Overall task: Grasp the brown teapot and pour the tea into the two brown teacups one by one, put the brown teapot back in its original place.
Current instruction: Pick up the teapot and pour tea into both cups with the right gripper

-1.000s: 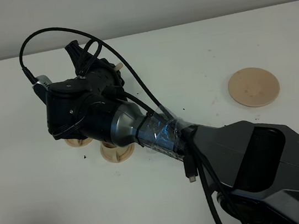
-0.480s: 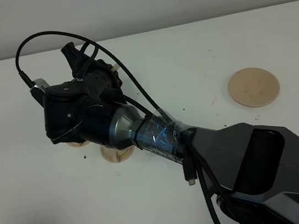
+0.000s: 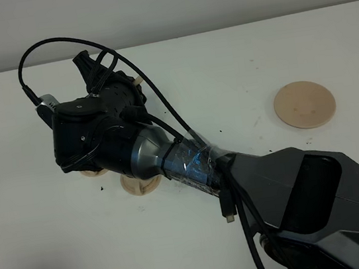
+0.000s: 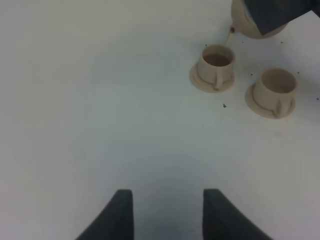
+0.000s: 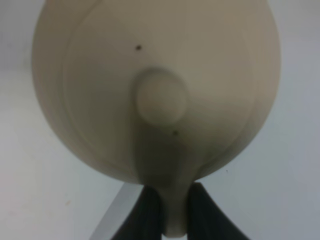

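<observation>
The brown teapot (image 5: 157,90) fills the right wrist view, and my right gripper (image 5: 175,215) is shut on its loop handle. In the left wrist view the teapot (image 4: 248,22) hangs tilted above the table, its spout pointing down at one teacup (image 4: 216,66) that holds dark tea. The second teacup (image 4: 274,91) stands beside it on its own saucer. My left gripper (image 4: 167,212) hovers open over bare table, well away from the cups. In the high view the right arm's wrist (image 3: 96,133) covers the cups; only saucer edges (image 3: 140,184) show. The original place (image 3: 304,104), a flat tan disc, lies at the right.
The white tabletop (image 3: 237,66) runs back to a grey wall. The right arm's forearm (image 3: 294,192) crosses the table diagonally from the lower right, with cables looping over its wrist. Small dark specks lie scattered near the cups and the disc.
Over the last second the right wrist has shifted slightly left and down over the cups, hiding more of their saucers. In the last half second nothing visibly moves.
</observation>
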Available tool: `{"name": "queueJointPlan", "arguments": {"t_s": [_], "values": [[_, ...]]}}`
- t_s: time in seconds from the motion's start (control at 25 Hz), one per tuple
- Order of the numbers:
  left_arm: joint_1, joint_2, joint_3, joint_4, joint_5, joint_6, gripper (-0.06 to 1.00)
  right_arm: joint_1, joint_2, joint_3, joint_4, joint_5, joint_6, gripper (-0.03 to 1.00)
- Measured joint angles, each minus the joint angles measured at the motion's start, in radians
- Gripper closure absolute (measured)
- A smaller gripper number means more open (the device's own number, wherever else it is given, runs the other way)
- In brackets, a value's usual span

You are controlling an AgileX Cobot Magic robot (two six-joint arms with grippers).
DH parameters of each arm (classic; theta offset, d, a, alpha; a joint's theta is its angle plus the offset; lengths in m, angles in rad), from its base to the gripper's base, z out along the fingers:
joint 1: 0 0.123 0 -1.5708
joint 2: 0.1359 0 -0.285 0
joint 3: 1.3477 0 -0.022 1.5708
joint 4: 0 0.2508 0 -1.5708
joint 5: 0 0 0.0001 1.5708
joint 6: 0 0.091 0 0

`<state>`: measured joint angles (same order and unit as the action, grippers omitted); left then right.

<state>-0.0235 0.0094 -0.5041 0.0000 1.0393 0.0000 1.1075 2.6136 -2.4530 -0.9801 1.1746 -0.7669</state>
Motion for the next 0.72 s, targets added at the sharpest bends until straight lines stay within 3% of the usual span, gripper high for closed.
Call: {"name": "queueJointPlan", "arguments": {"t_s": [0.72], "values": [[0.0,0.0,0.0,0.0,0.0,0.0,0.57,0.0,0.0,0.0,0.007,-0.003,-0.002,0.84]]}}
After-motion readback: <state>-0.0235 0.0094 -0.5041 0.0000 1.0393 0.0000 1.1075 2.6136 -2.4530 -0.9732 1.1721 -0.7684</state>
